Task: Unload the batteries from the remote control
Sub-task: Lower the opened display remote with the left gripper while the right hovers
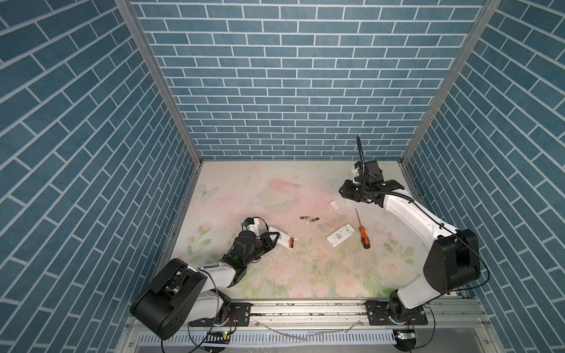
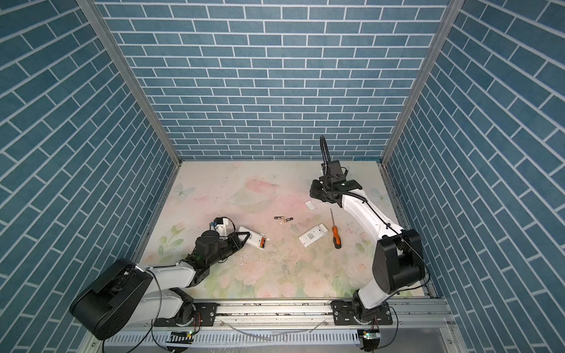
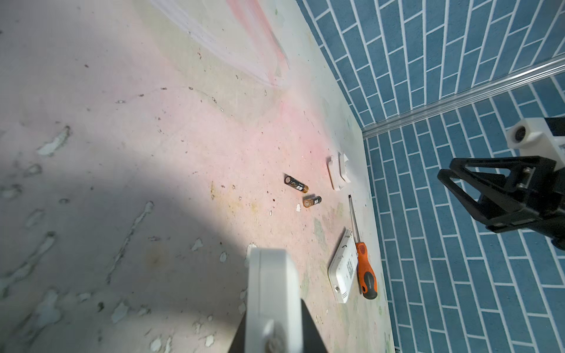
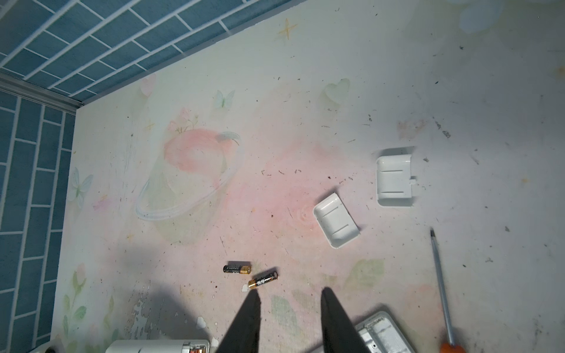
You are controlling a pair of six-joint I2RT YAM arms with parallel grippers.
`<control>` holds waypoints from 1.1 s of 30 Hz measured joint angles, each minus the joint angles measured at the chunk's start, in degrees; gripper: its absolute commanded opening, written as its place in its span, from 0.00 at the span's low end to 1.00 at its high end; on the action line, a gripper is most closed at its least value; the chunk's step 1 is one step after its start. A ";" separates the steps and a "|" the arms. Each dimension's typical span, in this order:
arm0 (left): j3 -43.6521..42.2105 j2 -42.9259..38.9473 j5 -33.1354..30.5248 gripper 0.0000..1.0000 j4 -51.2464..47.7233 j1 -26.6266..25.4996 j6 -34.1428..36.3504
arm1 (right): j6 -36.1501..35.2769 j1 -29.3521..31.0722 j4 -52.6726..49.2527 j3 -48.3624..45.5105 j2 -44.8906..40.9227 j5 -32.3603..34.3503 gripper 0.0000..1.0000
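The left pincer (image 1: 274, 239) clamps a white remote (image 1: 286, 241), with seated batteries (image 1: 292, 243) showing at its open end. Two loose batteries (image 4: 237, 269) lie in the middle of the table (image 1: 244, 189). The right pincer (image 4: 291, 292) hangs parted and empty near two covers (image 4: 336, 220). A second remote (image 1: 340, 234) lies beside a screwdriver (image 1: 363, 237); its label is unreadable.

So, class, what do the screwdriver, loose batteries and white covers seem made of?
Screwdriver: bare grey metal shaft, orange-and-black handle, probably plastic or rubber. Batteries: glossy printed black wrap, copper-coloured ends, likely metal. Covers: smooth white moulded plastic, judging by ribs and clip.
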 measured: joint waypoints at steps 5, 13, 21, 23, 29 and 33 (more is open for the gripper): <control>-0.24 2.78 0.00 0.18 3.89 0.00 -0.70 | 0.00 0.24 -0.07 -0.26 -1.73 0.44 0.35; -1.60 -0.39 -2.40 0.33 -1.25 -0.15 0.61 | 0.02 0.55 -0.68 -0.94 -2.58 1.01 0.35; -1.46 -13.46 -8.02 0.46 -18.88 -0.22 5.07 | 0.09 0.98 -0.68 -1.49 -3.28 1.01 0.35; -1.46 -15.37 -9.22 0.47 -22.14 -0.22 5.81 | 0.11 1.07 -0.76 -1.53 -3.52 1.01 0.35; -1.46 -14.73 -10.32 0.49 -25.31 -0.22 6.36 | 0.15 1.29 -0.79 -1.53 -4.22 1.01 0.35; -1.38 -12.22 -10.25 0.50 -24.26 -0.22 6.51 | 0.13 1.40 -0.94 -1.53 -4.79 1.01 0.35</control>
